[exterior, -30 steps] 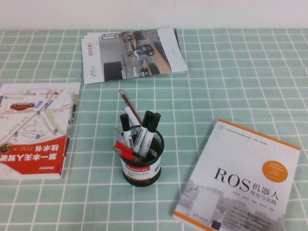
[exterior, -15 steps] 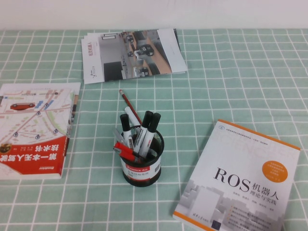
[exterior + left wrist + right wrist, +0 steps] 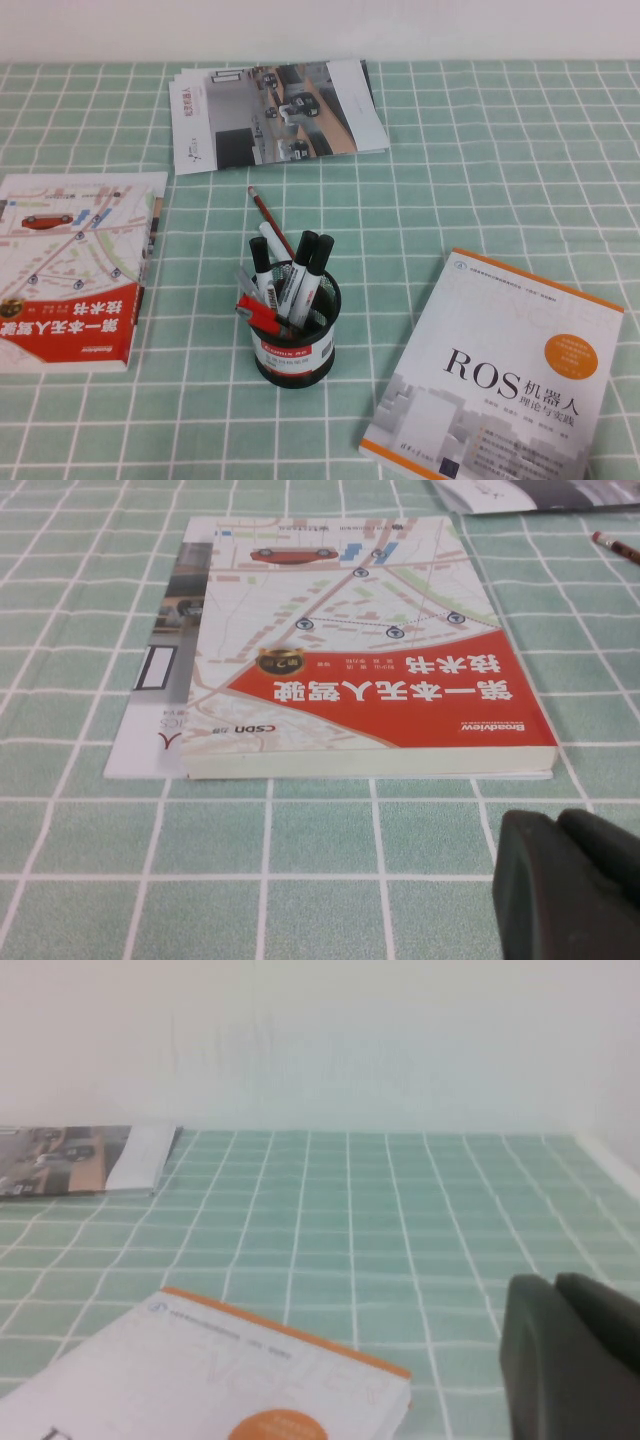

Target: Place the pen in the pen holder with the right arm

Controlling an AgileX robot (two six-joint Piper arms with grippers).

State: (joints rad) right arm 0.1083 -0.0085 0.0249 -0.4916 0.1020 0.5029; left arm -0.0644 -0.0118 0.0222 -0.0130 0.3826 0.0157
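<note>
My right claw [image 3: 575, 1360] is moving well above the green checked tablecloth [image 3: 480, 180], its fingers pressed together with nothing between them and touching nothing. It shows only in its own wrist camera, as a dark block at the edge of the picture. Just past it lies the white book [image 3: 200, 1370] with an orange edge, flat on the cloth.

My left claw [image 3: 570, 885] also hangs a hand's width above the cloth, holding nothing; its two dark fingertips appear to meet, though I cannot tell for certain. Just beyond it lies the red and white book [image 3: 350, 660], flat.

From the raised camera neither claw is visible. Near the middle of the table stands the pen holder [image 3: 295, 345], upright, a black mesh cup with a red and white label. The pen [image 3: 262, 312] is already inside it, leaning, its red end above the rim on my left side. White markers [image 3: 300, 275] with black caps stand in the cup beside it. In the cup a thin red pencil [image 3: 270, 215] leans back, its end above the rim. Farthest away is a fanned stack of brochures [image 3: 275, 112].
</note>
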